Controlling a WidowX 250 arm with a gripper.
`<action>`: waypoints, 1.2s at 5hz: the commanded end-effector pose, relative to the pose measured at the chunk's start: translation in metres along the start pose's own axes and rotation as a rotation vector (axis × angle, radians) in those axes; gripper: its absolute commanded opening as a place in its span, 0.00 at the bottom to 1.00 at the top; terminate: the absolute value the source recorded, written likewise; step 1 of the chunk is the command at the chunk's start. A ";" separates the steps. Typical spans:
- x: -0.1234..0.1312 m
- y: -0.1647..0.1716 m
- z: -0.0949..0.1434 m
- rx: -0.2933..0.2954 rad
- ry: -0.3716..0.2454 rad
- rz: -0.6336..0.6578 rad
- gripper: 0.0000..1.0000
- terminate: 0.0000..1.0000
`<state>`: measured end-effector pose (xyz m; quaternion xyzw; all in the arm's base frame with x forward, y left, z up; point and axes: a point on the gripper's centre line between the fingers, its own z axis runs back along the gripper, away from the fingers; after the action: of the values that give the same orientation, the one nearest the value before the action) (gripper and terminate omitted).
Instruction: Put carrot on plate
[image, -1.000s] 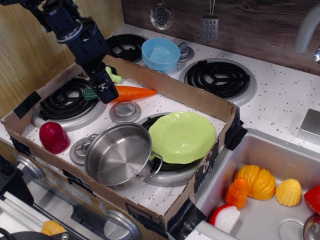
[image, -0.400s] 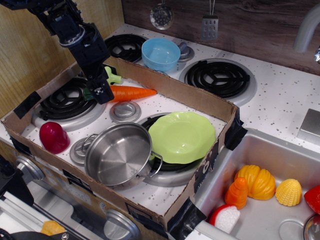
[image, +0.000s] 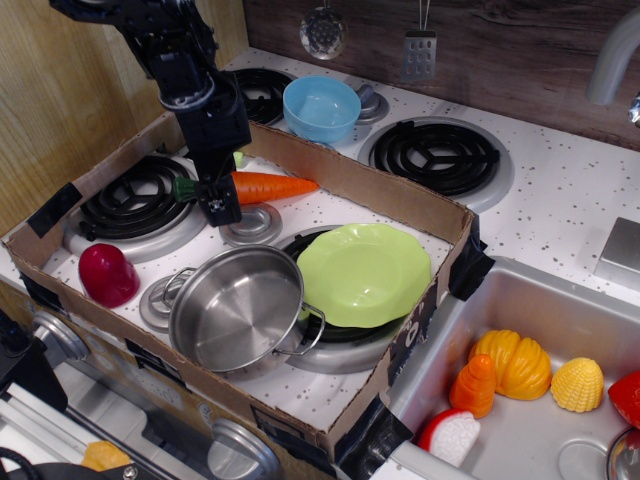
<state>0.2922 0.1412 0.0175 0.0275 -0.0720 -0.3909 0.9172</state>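
Carrot (image: 268, 186) lies inside the cardboard tray (image: 395, 195), near its back wall, at about ten o'clock from the plate (image: 365, 272), green stub toward nine o'clock and orange tip toward three. We see that it has shifted very slightly toward three o'clock since the earlier frames. Our gripper (image: 220, 204) has moved as well: it was at the stub end, and now it sits lower and further toward three o'clock, covering the thick end of the carrot beside the stub. We cannot tell how far its fingers are spread or whether they grip the carrot. The plate rests empty on the front burner, touching the steel pot (image: 238, 307) at its eight o'clock, both unmoved.
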 end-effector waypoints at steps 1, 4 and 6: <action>0.008 0.007 0.005 0.010 0.032 -0.013 0.00 0.00; 0.011 0.005 0.043 0.074 0.037 -0.040 0.00 0.00; 0.025 -0.015 0.073 0.119 -0.023 0.045 0.00 0.00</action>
<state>0.2815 0.1127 0.0754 0.0578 -0.0884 -0.3602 0.9269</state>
